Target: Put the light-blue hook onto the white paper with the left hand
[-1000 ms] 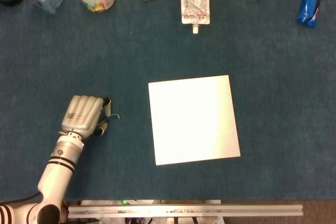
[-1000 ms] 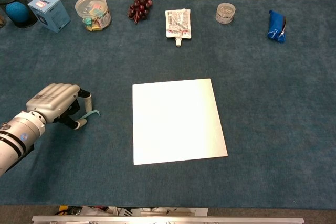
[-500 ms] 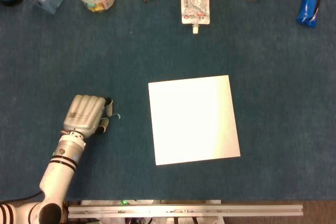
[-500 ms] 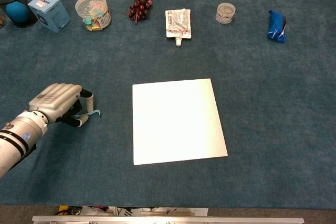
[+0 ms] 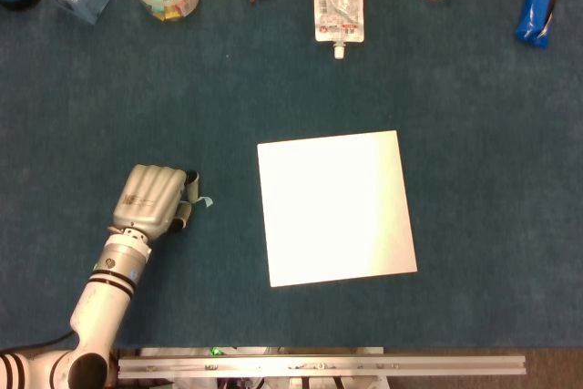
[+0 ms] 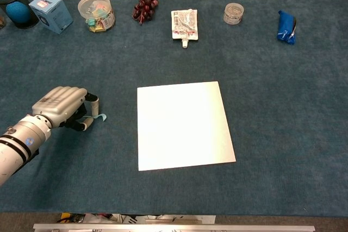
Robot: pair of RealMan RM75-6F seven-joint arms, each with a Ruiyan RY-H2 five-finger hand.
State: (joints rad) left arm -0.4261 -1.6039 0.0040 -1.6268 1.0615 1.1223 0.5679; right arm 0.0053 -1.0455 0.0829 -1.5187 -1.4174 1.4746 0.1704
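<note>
Light-blue hook (image 6: 98, 117) pinched between left hand's (image 6: 61, 106) fingers (image 6: 91, 101)

Left hand (image 5: 150, 199) low over the table, fingers (image 6: 89, 101) curled in.

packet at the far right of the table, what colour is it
Blue, the packet shows best in the chest view.

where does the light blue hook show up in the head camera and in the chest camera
Head view: light-blue hook sticks out at the fingertips of the left hand, lower left, short of the white paper.
Chest view: hook at the left hand, mid-left.
Shared landmark: the paper's left edge, to the hook's right.
</note>
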